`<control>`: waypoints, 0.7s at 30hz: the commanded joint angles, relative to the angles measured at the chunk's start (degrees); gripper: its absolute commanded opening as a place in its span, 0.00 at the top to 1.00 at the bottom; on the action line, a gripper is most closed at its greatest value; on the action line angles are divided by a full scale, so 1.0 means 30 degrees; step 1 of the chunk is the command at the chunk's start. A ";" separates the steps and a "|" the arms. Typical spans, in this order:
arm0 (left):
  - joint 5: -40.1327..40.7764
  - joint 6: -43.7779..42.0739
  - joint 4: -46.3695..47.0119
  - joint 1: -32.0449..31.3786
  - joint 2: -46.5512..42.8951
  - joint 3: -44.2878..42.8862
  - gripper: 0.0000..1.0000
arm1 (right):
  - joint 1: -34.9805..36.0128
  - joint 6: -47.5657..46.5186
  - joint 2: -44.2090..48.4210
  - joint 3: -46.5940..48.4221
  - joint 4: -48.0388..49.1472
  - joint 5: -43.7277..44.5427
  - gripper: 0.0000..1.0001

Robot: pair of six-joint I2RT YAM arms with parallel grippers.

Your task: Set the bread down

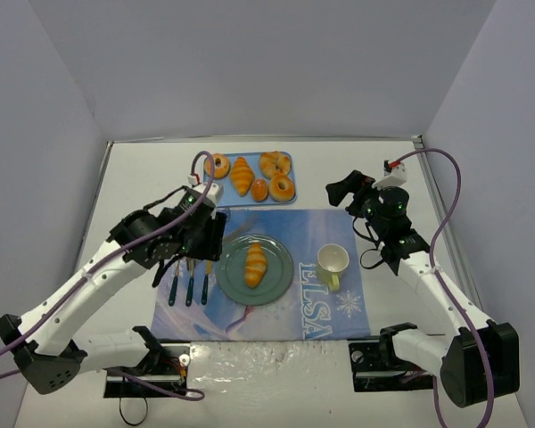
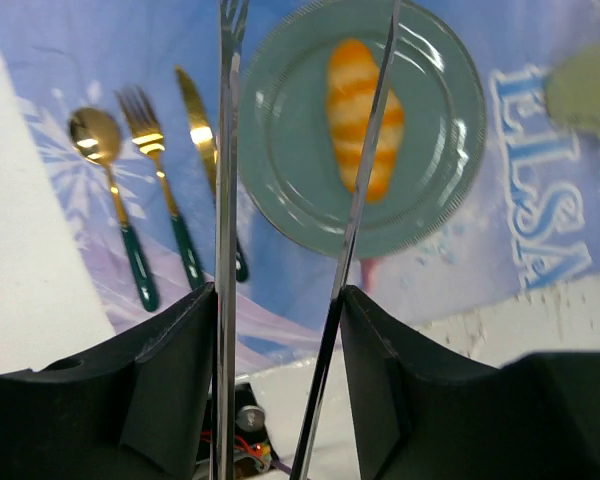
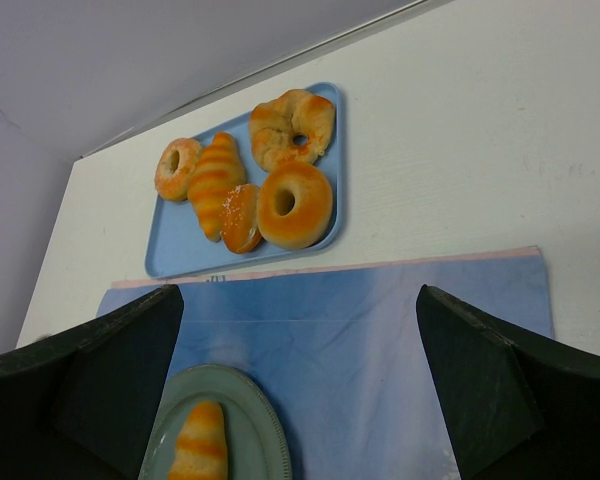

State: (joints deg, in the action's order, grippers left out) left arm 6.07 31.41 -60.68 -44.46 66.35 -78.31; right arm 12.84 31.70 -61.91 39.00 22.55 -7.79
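The bread (image 1: 255, 264) (image 2: 363, 118) (image 3: 198, 445), a small golden roll with browner stripes, lies in the middle of the green plate (image 1: 281, 283) (image 2: 450, 180) (image 3: 260, 440). My left gripper (image 1: 201, 236) (image 2: 280, 300) hovers just left of the plate, shut on a pair of metal tongs (image 2: 225, 150). The two tong blades stand slightly apart above the bread and hold nothing. My right gripper (image 1: 339, 192) (image 3: 298, 300) hangs open and empty beyond the cup, facing the tray.
A blue tray (image 1: 223, 194) (image 3: 170, 255) at the back holds a larger croissant (image 1: 241, 176) and several doughnuts. A pale cup (image 1: 332, 260) stands right of the plate. A spoon (image 2: 100, 150), fork (image 2: 145, 130) and knife (image 2: 195, 120) lie left of it on the blue placemat (image 1: 339, 312).
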 commanded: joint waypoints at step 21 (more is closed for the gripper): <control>0.1288 -0.2207 0.6236 1.5177 1.4333 -0.7876 0.57 | 0.0261 -0.0489 0.0377 0.1471 0.0221 -0.0187 0.00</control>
State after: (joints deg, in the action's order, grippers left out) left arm 7.88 24.23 -45.58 -3.29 106.07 -97.27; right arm 13.23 31.49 -61.89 39.91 21.38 -8.47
